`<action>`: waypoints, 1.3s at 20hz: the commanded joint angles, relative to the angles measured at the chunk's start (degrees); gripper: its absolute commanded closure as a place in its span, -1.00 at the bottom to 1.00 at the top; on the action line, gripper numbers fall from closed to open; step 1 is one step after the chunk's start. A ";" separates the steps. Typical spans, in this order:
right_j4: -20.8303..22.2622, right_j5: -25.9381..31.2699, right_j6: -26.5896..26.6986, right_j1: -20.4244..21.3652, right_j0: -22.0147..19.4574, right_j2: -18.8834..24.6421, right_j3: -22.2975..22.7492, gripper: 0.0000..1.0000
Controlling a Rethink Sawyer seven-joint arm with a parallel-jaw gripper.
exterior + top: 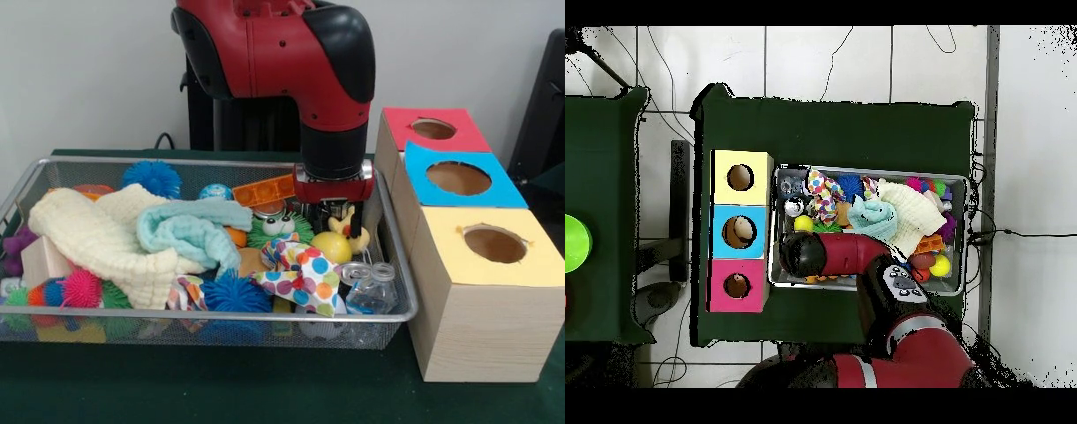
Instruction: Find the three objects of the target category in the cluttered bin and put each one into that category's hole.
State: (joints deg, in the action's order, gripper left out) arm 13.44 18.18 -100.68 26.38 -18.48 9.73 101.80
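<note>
Gripper (340, 221) hanging low in the wire bin (402, 291).
Yellow ball (332, 247) is lying just in front of it, rubber duck (357, 235) alongside; arm (331, 97) pointing straight down, finger state unclear.

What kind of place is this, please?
Probably a robotics lab: a wire bin of mixed toys and cloths, three wooden boxes with coloured holed tops, and cables on the tiled floor.

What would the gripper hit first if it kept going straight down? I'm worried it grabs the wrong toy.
Most likely the rubber duck right under the gripper, though the yellow ball sits close beside it; depth is unclear.
</note>
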 commanded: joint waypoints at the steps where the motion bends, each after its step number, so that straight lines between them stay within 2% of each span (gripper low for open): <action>1: 3.21 6.29 1.57 -1.91 -0.21 4.32 2.53 -1.00; 11: 3.36 5.68 1.60 -3.91 -0.39 4.90 2.93 -1.00; 26: 2.09 5.50 0.51 -3.86 -0.72 5.95 3.33 -1.00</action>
State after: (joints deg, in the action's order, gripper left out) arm 13.51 18.17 -100.68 26.13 -18.59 9.92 101.83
